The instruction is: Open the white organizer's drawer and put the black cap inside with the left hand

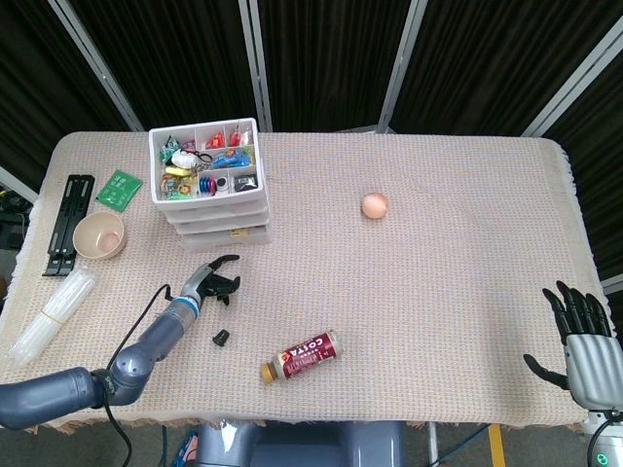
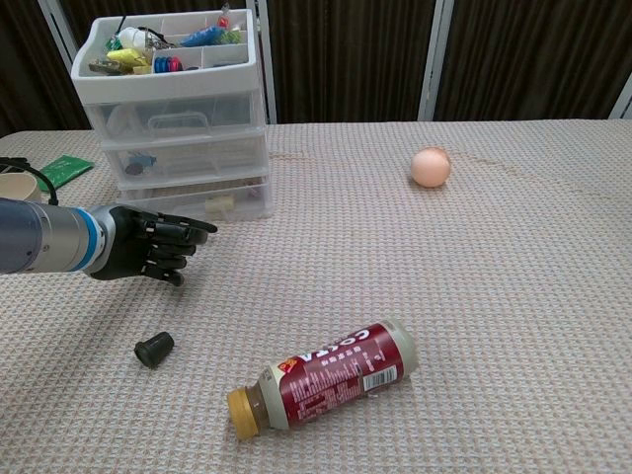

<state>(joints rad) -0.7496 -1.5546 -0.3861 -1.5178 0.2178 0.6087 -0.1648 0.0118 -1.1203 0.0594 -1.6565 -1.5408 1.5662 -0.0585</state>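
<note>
Left robot hand [image 2: 138,254] empty, fingers apart, near black cap [image 2: 154,349], right robot hand [image 1: 584,342] spread, head view only

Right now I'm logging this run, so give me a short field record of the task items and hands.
organizer: white organizer at back left, bottom drawer slightly open
cap: black cap on the cloth, beside the Costa bottle
left hand: left hand empty, above the cloth between organizer and cap
right hand: right hand open at the table's right edge
</note>
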